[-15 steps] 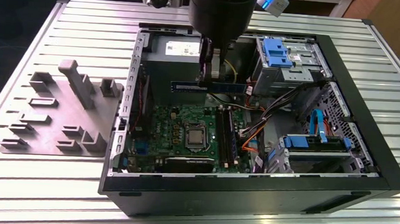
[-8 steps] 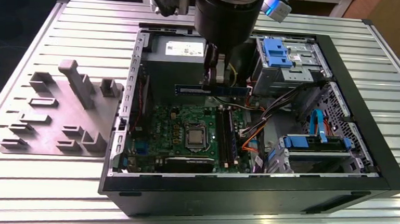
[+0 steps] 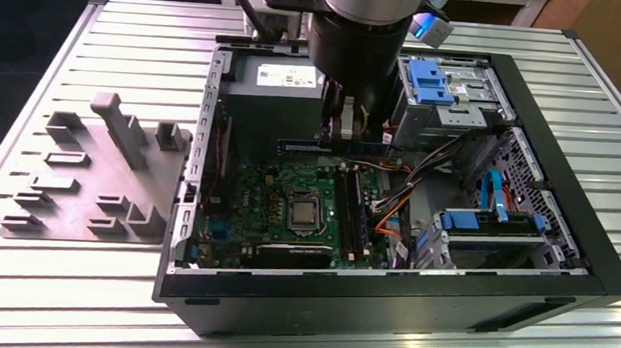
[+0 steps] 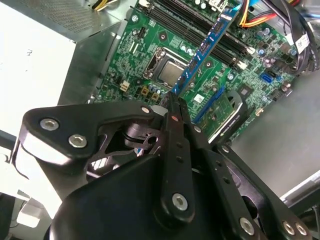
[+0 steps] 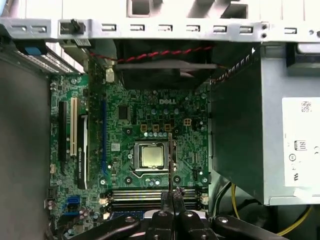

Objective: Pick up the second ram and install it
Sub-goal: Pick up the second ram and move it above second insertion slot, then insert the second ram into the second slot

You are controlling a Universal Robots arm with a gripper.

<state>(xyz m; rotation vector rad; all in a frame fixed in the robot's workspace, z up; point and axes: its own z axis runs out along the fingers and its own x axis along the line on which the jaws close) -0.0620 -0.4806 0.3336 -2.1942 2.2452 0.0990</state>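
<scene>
One slim blue-green strip with dark chips, the second ram (image 3: pixel 328 147), hangs level and edge-down inside the open computer case (image 3: pixel 565 238), between the grey power-supply box (image 3: pixel 273 79) and the processor (image 3: pixel 302 214), up off the green motherboard (image 3: pixel 272 188) rather than seated in it. From where I stand the arm (image 3: pixel 351 31) drops almost straight down into the case as a thick dark column, and the gripper (image 3: pixel 340 139) at its end points at the board with its fingers (image 4: pixel 175 117) pinched tight on the strip near its middle; in the second wrist view the strip juts out past the fingertips across the long black memory sockets (image 4: pixel 192 22). Off on the exterior view's left a cluster of grey holder blocks (image 3: pixel 94 177) sits on the slatted metal table (image 3: pixel 136 26), right beside the case. Further along, the sockets lie just beside the processor on the exterior view's right, then a bundle of cables (image 3: pixel 389 219) runs close past the strip's end, and beyond that stand a drive cage (image 3: pixel 455 110) with a blue fitting and a blue cable (image 3: pixel 493 193)
</scene>
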